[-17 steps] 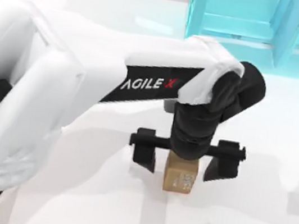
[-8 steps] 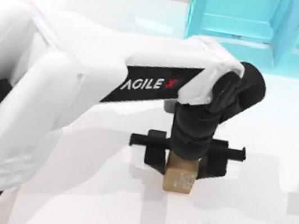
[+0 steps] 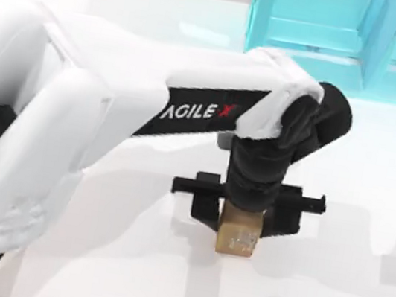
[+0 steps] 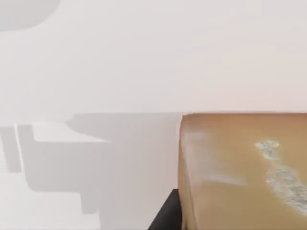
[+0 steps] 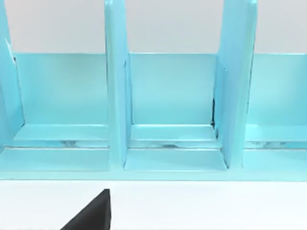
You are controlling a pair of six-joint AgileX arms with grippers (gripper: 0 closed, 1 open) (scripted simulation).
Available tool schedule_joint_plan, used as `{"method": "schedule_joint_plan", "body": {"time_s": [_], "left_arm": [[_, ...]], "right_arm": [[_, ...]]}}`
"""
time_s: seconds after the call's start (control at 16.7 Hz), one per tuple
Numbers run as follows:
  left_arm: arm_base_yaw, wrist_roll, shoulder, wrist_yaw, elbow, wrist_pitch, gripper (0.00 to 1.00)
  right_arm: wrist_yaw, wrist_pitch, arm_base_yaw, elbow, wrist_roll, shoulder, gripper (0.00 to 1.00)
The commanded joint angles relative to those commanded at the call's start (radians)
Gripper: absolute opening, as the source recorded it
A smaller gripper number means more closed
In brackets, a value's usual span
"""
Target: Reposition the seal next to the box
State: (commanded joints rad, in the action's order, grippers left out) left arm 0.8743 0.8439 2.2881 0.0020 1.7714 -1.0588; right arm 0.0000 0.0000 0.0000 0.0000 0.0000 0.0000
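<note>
The left end effector (image 3: pixel 242 210) points down over the white counter (image 3: pixel 341 292), a little toward 5 o'clock from the middle of the top view. Its two black fingers (image 3: pixel 206 208) are drawn in against the sides of the seal (image 3: pixel 237 239), clamping it. The seal (a tan-brown block with faint whitish marks on one face) juts out at 6 o'clock from the wrist. The turquoise shelf frame (image 3: pixel 329 34) stands at 1 o'clock. The left wrist view has the seal (image 4: pixel 244 172) close up.

Reads "AGILEX" in white on the black panel of the left arm (image 3: pixel 196 111); whitish marks on the seal (image 3: pixel 238 239) illegible.
</note>
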Motion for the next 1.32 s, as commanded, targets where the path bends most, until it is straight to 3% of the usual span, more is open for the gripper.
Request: {"method": "schedule_joint_plan", "body": {"time_s": [0.24,0.6,0.96,1.32], "left_arm": [[0.001,0.000,-0.004,0.000,0.017,-0.017,0.00],[0.001,0.001,-0.040,0.000,0.132,-0.171,0.00],[-0.011,-0.012,-0.050,0.000,0.121,-0.176,0.00],[-0.198,-0.195,-0.282,0.000,-0.061,-0.212,0.00]], "right_arm": [[0.000,0.000,0.000,0.000,0.000,0.000,1.00],[0.000,0.000,0.000,0.000,0.000,0.000,1.00],[0.000,0.000,0.000,0.000,0.000,0.000,1.00],[0.000,0.000,0.000,0.000,0.000,0.000,1.00]]}}
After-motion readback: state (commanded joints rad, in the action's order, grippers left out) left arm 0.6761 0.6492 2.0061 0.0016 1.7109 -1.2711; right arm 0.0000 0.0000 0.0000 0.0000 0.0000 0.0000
